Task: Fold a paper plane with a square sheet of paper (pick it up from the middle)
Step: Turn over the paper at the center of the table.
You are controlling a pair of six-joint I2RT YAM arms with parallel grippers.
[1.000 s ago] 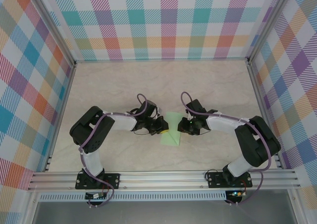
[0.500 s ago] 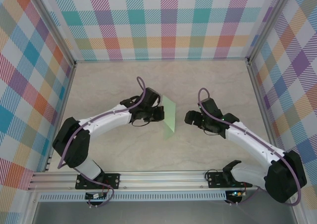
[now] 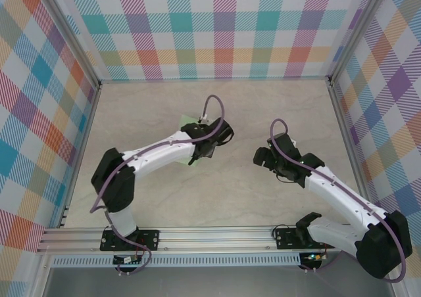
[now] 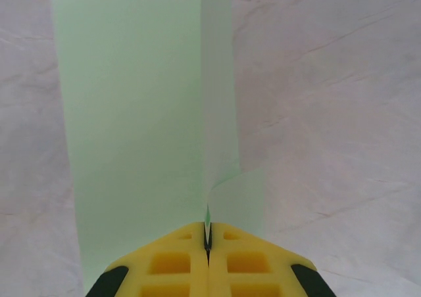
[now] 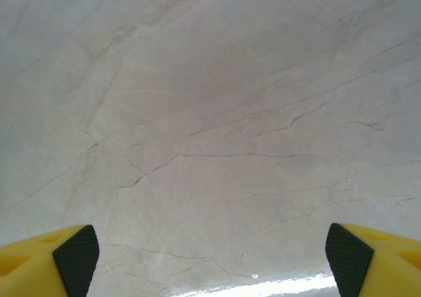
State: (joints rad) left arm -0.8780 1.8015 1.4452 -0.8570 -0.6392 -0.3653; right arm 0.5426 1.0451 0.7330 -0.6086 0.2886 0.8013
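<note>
Sheet: square sheet of paper (image 4: 131, 113) is hanging creased above the table (image 5: 210, 113), toward 11 o'clock of centre | left gripper (image 4: 208, 234) is clenching its upright middle fold | right gripper (image 5: 212, 251) is hanging released at its 3 o'clock | handling: likely feather-light, floppy, easily crumpled; the stiff crease is looking the safest hold

Pale marbled counter (image 3: 276, 100) boxed in by checked walls.
The back wall (image 3: 223, 27) and both side walls (image 3: 33, 113) carry a pastel plaid of teal, orange, purple and yellow; an aluminium rail (image 3: 217, 238) runs along the near edge, and soft glare (image 5: 263, 285) glints off the veined surface.
</note>
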